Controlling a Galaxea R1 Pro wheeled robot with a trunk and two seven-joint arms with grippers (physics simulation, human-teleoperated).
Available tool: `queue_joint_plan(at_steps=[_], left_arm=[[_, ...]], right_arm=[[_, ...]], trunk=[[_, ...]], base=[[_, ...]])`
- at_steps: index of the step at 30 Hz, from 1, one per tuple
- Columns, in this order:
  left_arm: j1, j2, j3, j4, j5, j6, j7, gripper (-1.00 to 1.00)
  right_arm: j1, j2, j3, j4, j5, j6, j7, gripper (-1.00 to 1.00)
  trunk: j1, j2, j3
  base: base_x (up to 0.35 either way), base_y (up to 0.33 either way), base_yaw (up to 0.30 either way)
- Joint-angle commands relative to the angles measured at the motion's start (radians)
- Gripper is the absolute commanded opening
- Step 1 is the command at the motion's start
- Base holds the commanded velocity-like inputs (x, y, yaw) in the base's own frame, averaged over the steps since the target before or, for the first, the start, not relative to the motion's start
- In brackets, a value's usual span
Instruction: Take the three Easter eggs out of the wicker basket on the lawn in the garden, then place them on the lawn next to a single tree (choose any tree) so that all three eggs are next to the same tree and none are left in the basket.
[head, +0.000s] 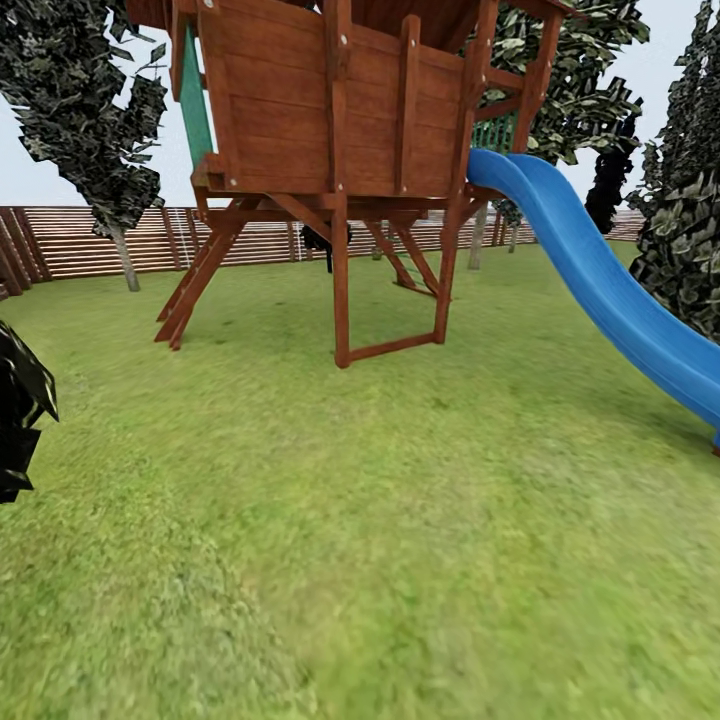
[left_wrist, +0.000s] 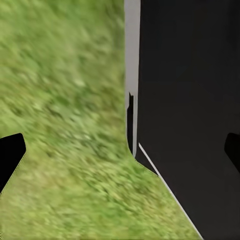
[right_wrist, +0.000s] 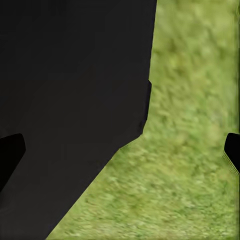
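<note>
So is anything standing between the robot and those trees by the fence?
Partly. The wooden play tower with its blue slide stands on the lawn ahead, in front of the trees at the back right. The tree at far left has open grass before it. No basket or eggs in view.

In the left wrist view, the left hand (left_wrist: 120, 150) shows as two black fingertips (left_wrist: 11, 156) at the left and right edges of the frame, set wide apart with nothing between them. A large black body panel with a pale grey edge (left_wrist: 132, 75) fills the right half of that frame.

In the right wrist view, the right hand (right_wrist: 120, 150) has its fingertips (right_wrist: 232, 150) likewise at opposite edges, spread wide and holding nothing. A broad black body panel (right_wrist: 70, 100) covers the left and upper part of that frame.
</note>
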Motion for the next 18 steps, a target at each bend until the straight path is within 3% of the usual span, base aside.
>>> queue_joint_plan(at_steps=[1, 18], left_arm=[[0.001, 0.000, 0.000, -0.002, 0.000, 0.000, -0.001, 1.00], [0.001, 0.000, 0.000, -0.002, -0.001, 0.000, -0.001, 1.00]], right_arm=[[0.000, 0.000, 0.000, 0.000, 0.003, -0.001, 0.001, 1.00], [0.000, 0.001, 0.000, 0.000, 0.003, -0.001, 0.001, 1.00]], trunk=[[0.001, 0.000, 0.000], [0.001, 0.000, 0.000]], base=[[0.334, 0.000, 0.000], [0.334, 0.000, 0.000]])
